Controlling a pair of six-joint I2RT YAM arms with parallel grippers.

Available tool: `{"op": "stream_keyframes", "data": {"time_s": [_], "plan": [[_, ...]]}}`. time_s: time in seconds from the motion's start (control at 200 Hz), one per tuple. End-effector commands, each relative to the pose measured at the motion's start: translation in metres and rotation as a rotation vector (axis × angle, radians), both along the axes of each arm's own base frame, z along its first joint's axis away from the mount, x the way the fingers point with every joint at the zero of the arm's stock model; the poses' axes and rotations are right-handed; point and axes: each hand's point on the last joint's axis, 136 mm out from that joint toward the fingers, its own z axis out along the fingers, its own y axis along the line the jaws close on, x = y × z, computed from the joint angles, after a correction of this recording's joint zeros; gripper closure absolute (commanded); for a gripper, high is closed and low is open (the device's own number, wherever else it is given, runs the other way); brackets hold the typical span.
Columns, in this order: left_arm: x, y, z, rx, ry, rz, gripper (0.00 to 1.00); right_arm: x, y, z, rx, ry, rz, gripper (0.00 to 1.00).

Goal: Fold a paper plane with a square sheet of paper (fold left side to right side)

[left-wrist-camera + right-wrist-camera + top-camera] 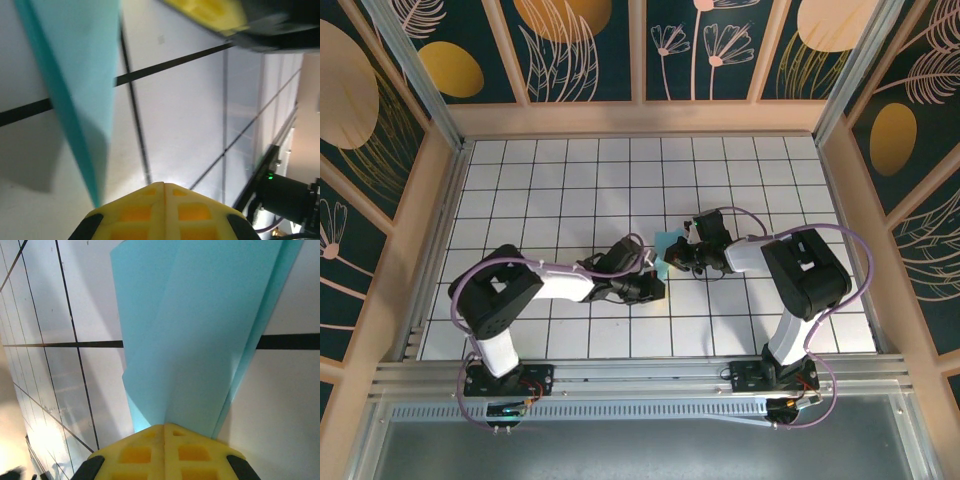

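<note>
Bright, even light from above; glare whitens the bench [185, 125] in both wrist views, and the left one looks smeared, perhaps by motion.

The top external camera sits high behind the arm bases [505, 380], looking steeply down over the whole table [570, 170]. The wrist cameras look along their fingers [135, 455], very close — all three share the sheet of paper [200, 340].

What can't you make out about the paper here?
Top view: paper tiny, partly covered by left end effector and right end effector; folds unreadable.
Left wrist: paper blurred, cut off at top edge; contact with left end effector unclear.
Right wrist: paper's far end cut off at top edge.
</note>
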Motion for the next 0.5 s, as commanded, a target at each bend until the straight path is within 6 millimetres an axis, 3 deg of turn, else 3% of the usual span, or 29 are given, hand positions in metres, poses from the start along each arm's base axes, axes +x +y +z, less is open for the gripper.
{"op": "stream_keyframes", "data": {"time_s": [0.0, 0.08, 0.235, 0.255, 0.495], "plan": [[0.015, 0.003, 0.037, -0.064, -0.046, 0.031, 1.00, -0.033, -0.025, -0.052, -0.169, 0.154, -0.013, 1.00], [0.022, 0.007, 0.043, -0.069, -0.056, 0.036, 1.00, -0.033, -0.025, -0.052, -0.170, 0.155, -0.011, 1.00], [0.030, 0.004, 0.035, -0.063, -0.050, 0.017, 1.00, -0.032, -0.025, -0.052, -0.171, 0.154, -0.013, 1.00], [0.030, 0.004, 0.025, -0.045, -0.034, 0.014, 1.00, -0.032, -0.025, -0.051, -0.170, 0.153, -0.013, 1.00], [0.041, 0.000, -0.007, 0.029, -0.018, 0.009, 1.00, -0.032, -0.023, -0.051, -0.168, 0.154, -0.009, 1.00]]}}
